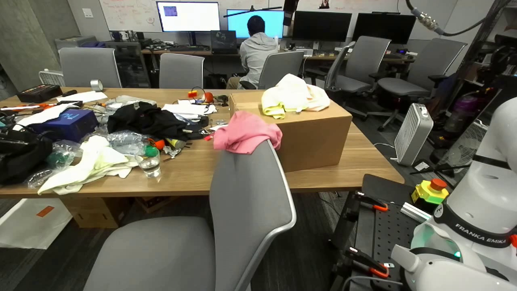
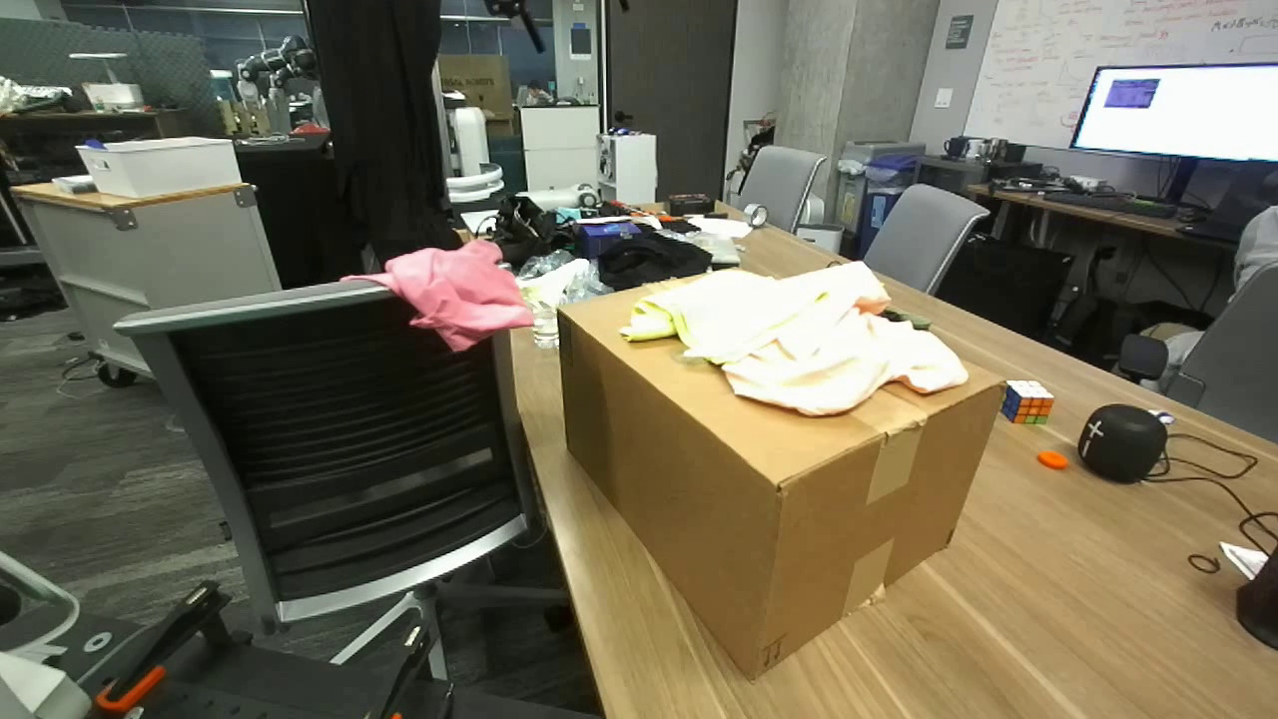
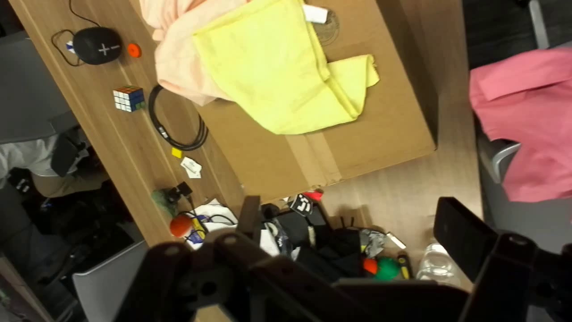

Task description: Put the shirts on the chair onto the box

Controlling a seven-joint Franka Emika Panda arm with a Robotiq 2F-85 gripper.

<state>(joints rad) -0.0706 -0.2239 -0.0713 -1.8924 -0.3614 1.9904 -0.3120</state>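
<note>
In the wrist view, the top edge crops the light yellow cloth shirt (image 3: 272, 71) at twelve o'clock and the pale peach-orange cloth shirt (image 3: 190, 62), partly covered, at eleven; the right edge crops the pink cloth shirt (image 3: 527, 116) at three. In an exterior view, the bottom edge cuts the large grey fabric office chair (image 1: 250, 198) at six, and red whiteboard handwriting (image 1: 149, 18) at eleven is illegible.

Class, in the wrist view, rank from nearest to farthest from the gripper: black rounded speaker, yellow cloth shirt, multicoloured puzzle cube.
1. Yellow shirt: atop the brown cardboard box.
2. Puzzle cube: image left, on the table.
3. Speaker: image left too, beyond the cube.
</note>
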